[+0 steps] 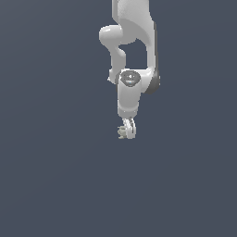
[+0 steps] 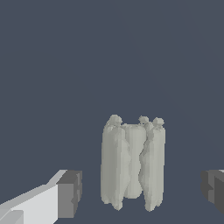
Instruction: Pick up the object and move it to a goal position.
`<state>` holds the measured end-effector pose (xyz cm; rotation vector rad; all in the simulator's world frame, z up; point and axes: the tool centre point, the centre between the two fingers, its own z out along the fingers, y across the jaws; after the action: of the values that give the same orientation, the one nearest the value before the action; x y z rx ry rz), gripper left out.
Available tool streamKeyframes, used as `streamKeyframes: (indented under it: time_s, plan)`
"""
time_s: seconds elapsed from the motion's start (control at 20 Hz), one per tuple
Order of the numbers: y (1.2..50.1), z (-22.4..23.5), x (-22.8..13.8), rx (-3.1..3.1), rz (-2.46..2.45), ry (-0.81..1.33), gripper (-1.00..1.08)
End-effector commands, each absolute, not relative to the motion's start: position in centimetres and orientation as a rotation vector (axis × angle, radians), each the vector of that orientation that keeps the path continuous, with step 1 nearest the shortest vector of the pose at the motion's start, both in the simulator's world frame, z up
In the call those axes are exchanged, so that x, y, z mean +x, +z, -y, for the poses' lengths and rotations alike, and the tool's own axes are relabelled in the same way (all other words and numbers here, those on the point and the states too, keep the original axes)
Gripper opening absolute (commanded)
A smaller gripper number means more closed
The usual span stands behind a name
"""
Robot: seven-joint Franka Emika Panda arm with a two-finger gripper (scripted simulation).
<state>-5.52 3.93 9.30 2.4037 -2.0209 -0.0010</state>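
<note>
Pincer [image 1: 128, 133] is standing spread, pads clear of the object [image 2: 132, 162] on both sides in the wrist view. The object is sitting between the fingers [image 2: 69, 193], upright, knobs on its end. In the exterior view the object [image 1: 122, 133] is peeking out at the fingertips, mostly hidden. Both fingers are being cut off by the wrist frame's edge.
</note>
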Motion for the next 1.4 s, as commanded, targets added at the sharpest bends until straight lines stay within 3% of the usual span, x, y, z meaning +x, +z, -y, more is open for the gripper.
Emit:
streamKeyframes:
  time_s: [0.0,0.45,1.2,1.25,1.35]
  plan:
    - [9.2,-4.0,-5.6,2.380,2.050,0.000,1.00]
    - [8.9,-4.1,-5.7,2.368,2.065,0.000,1.00]
    - [4.1,-4.1,-5.7,2.363,2.070,0.000,1.00]
    - [4.1,-4.1,-5.7,2.363,2.070,0.000,-1.00]
    - [4.1,-4.1,-5.7,2.363,2.070,0.000,-1.00]
